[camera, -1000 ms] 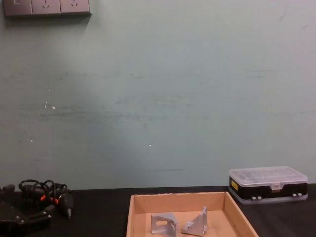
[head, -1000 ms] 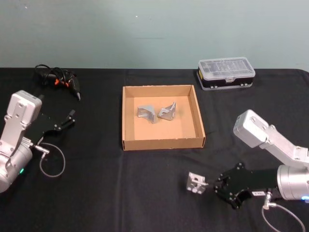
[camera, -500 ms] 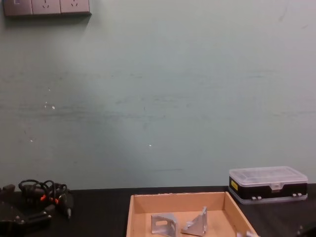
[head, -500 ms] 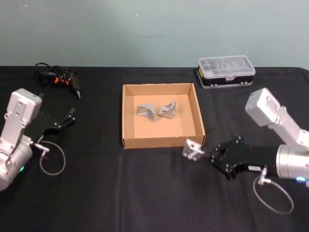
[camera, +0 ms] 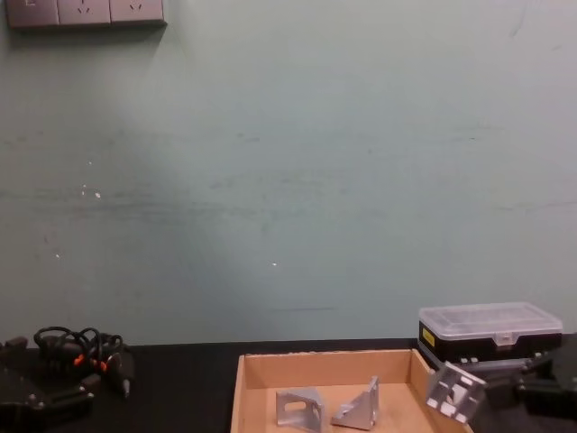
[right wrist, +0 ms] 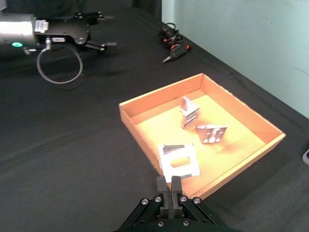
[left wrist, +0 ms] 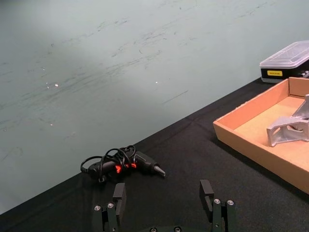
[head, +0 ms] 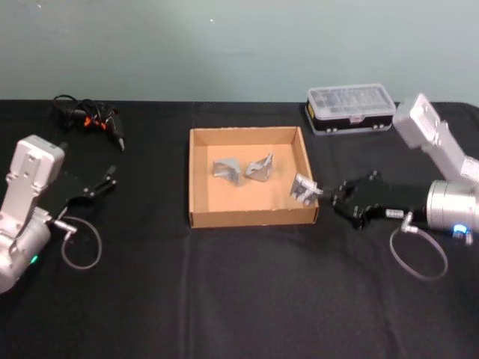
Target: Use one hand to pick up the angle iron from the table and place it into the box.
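Note:
My right gripper [head: 323,192] is shut on a silver angle iron [head: 303,187] and holds it in the air over the right wall of the tan cardboard box [head: 247,134]. The right wrist view shows that angle iron [right wrist: 178,162] at the closed fingertips, above the box's near wall [right wrist: 161,91]. From the chest view it hangs [camera: 453,390] at the box's right rim [camera: 325,358]. Two other angle irons [head: 227,172] [head: 260,169] lie inside the box. My left gripper [head: 105,182] rests open over the black table [head: 224,299] at the far left, its fingers [left wrist: 206,191] spread apart.
A clear-lidded black plastic case [head: 349,110] stands behind the box to the right. A black tool with a coiled cable [head: 90,120] lies at the back left. A loose cable loop [head: 78,250] hangs by the left arm.
My right gripper has lifted the angle iron off the table's front and carried it back to the box's right wall. The left arm has stayed put.

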Motion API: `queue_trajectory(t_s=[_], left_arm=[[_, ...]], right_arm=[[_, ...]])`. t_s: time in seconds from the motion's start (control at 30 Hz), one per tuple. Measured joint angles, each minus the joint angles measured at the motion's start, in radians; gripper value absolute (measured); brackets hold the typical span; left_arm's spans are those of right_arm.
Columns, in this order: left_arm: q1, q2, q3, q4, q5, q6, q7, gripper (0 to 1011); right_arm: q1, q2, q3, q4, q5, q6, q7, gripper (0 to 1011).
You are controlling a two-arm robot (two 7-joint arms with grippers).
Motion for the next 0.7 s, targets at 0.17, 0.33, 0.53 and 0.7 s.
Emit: queue_trajectory(t_s=[0.17,0.33,0.53,0.7], left_arm=[[0.000,0.000,0.000,0.000,0.000,0.000,0.000,1000],[0.000,0.000,0.000,0.000,0.000,0.000,0.000,1000],[0.000,0.000,0.000,0.000,0.000,0.000,0.000,1000],[0.000,0.000,0.000,0.000,0.000,0.000,0.000,1000]], right_arm=[[0.078,-0.066,-0.029,0.133,-0.012,-0.039,0.042,52],[0.127,-0.120,-0.051,0.228,-0.021,-0.071,0.064,52],[0.177,-0.187,-0.077,0.336,-0.039,-0.108,0.076,52],[0.203,-0.223,-0.087,0.393,-0.051,-0.122,0.077,52]])
